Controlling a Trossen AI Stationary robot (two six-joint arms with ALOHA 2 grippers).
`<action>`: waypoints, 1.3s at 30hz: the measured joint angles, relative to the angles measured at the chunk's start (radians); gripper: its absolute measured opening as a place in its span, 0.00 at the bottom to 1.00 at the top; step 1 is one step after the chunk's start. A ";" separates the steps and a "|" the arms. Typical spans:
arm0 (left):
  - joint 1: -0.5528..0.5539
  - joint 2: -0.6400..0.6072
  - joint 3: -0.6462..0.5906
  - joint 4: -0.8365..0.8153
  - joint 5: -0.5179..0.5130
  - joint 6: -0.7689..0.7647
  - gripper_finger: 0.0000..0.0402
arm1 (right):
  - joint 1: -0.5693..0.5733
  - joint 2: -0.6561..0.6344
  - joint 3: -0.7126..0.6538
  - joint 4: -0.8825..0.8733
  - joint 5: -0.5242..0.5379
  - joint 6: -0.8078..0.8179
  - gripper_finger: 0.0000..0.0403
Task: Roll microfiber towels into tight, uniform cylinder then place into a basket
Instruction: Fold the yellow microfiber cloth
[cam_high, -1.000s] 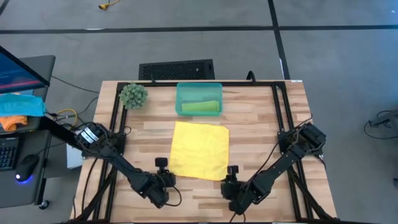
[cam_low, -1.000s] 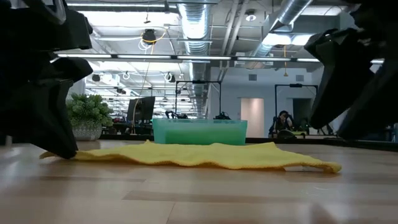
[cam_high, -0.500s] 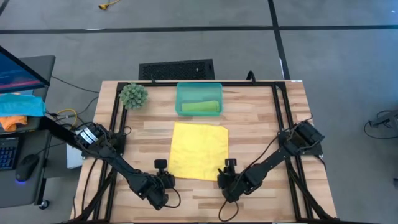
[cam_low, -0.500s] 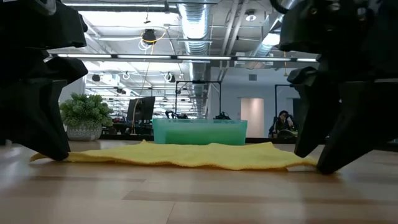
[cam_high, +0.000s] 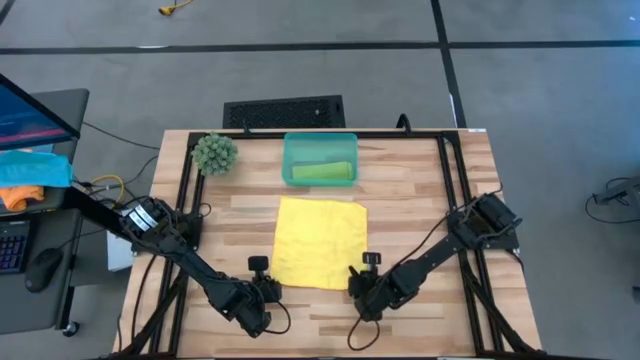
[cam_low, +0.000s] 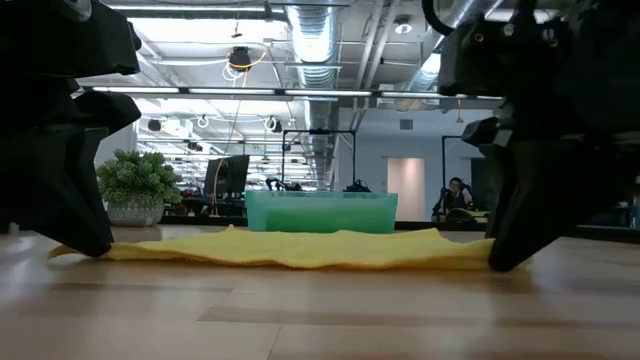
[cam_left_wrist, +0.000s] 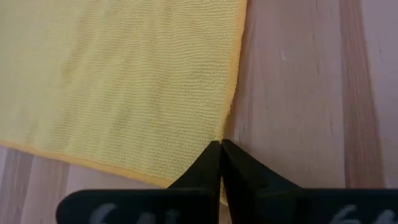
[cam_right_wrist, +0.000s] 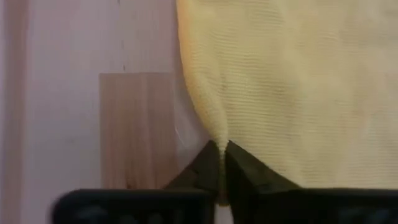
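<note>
Pinching both near corners, you've got the yellow towel (cam_high: 320, 241) lying flat on the table (cam_high: 420, 190), in the middle, between the two arms. Left gripper (cam_high: 268, 287) sits at the towel's near left corner; in the left wrist view its fingers (cam_left_wrist: 211, 163) are pressed together at the tips with the towel's side hem caught right where they meet. Right gripper (cam_high: 357, 284) is at the near right corner; the right wrist view shows its fingers (cam_right_wrist: 239, 168) closed too, with a fold of yellow cloth gathered into a peak between them. Low view: both grippers come down to the tabletop at either end of the towel (cam_low: 300, 250), which lies low with slight ripples.

Basket (cam_high: 319, 159) sits at the far edge of the table, just beyond the yellow towel and apart from it. Green towel (cam_high: 322, 172) lies rolled inside the basket. Spiky plant ball (cam_high: 214, 152) sits left of the basket, near the far left corner.
</note>
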 joint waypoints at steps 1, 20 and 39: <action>0.000 0.000 0.000 0.000 0.000 -0.002 0.00 | 0.000 0.000 -0.001 -0.002 -0.001 0.000 0.08; -0.066 -0.001 0.177 -0.148 -0.036 -0.015 0.00 | 0.141 0.000 0.120 0.002 0.048 0.088 0.03; -0.056 -0.002 0.411 -0.655 -0.333 -0.110 0.00 | 0.185 0.000 0.273 -0.287 0.122 0.155 0.02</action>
